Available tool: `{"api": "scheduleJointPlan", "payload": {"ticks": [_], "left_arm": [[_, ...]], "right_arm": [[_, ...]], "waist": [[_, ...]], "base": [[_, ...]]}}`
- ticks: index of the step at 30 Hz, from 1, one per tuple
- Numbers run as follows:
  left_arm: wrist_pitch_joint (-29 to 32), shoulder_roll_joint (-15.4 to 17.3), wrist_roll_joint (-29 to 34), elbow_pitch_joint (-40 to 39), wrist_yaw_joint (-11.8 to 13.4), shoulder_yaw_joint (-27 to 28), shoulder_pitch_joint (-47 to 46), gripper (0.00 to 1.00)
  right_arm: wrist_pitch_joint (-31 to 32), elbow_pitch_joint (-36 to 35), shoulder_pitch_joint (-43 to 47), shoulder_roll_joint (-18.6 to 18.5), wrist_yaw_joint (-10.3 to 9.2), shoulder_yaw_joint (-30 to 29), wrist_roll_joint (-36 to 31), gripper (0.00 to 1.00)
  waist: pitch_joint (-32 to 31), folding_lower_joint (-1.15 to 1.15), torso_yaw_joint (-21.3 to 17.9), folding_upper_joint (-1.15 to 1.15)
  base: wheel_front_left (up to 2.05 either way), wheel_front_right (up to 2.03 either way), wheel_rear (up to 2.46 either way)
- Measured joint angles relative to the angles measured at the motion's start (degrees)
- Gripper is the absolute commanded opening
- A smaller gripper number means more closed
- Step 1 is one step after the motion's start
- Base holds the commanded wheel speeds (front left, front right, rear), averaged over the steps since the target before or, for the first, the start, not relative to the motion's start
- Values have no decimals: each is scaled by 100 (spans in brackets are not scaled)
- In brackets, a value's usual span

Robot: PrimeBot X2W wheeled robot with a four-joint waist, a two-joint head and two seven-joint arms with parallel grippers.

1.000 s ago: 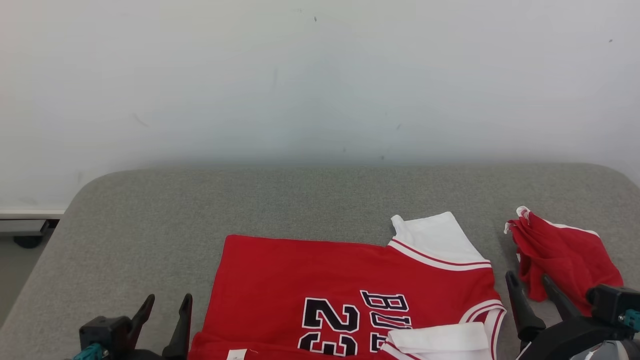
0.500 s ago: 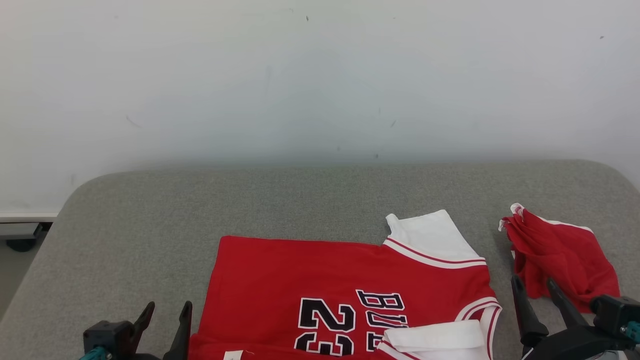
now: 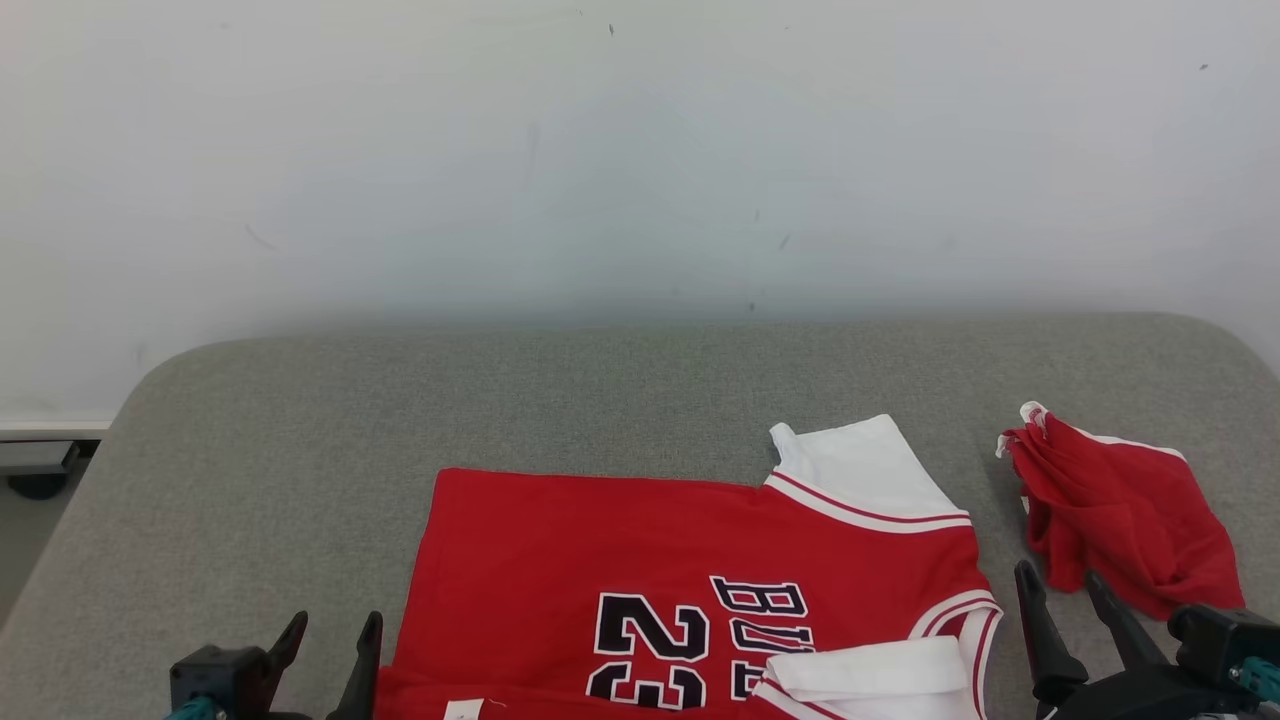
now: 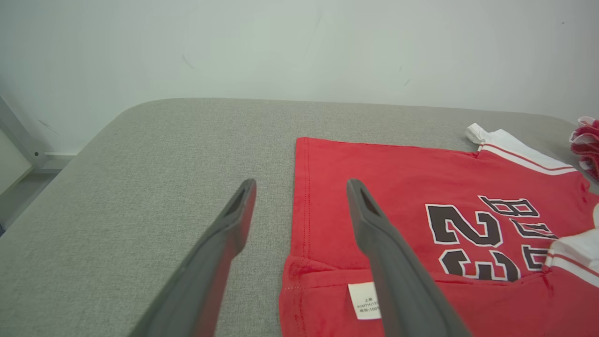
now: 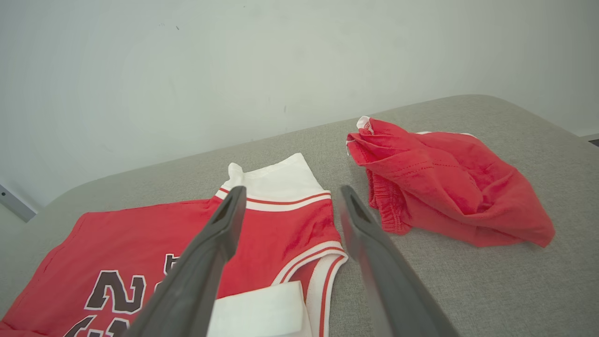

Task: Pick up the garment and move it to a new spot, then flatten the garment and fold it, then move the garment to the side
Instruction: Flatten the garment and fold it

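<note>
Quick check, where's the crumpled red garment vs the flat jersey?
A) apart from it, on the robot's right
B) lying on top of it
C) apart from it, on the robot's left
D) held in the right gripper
A: the crumpled red garment lies right of the jersey with bare table between them, and the right gripper is open and empty.

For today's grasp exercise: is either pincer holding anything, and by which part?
Nothing is held. Left pincer and right pincer both stand open near the red jersey.

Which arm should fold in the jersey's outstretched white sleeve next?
Right, likely. The white sleeve lies straight ahead of the open right gripper; the left gripper is at the jersey's hem end, opposite the sleeves.
</note>
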Motion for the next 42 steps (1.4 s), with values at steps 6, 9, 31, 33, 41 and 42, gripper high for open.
{"api": "scheduleJointPlan", "payload": {"ticks": [6,9,31,33,41,42], "left_arm": [[7,-14,-2,18,-2,-19,6,100],[8,-54,-14,20,-3,-12,2,100],[2208,-515,-190,749,-164,-280,-2665,100],[2434,-566,-189,913,-166,-311,-2948,100],[3092,-691,-183,1358,-309,-430,-3908,100],[3143,-706,-179,1438,-311,-432,-4008,100]], "right_arm": [[-40,62,-13,4,9,-7,-8,100],[-32,127,-35,-3,-42,-53,-52,100],[2797,1065,-3323,-730,8,672,-253,100],[3112,1248,-3613,-812,-16,681,-255,100],[4062,1681,-4580,-1070,-125,667,-297,100],[4149,1718,-4694,-1094,-125,673,-302,100]], "waist": [[33,0,-13,0],[89,0,-10,0],[1363,2,131,1],[1525,2,162,1],[2188,2,310,1],[2270,2,330,1]], "base": [[0,0,0],[0,0,0],[0,0,0],[0,0,0],[0,0,0],[0,0,0]]}}
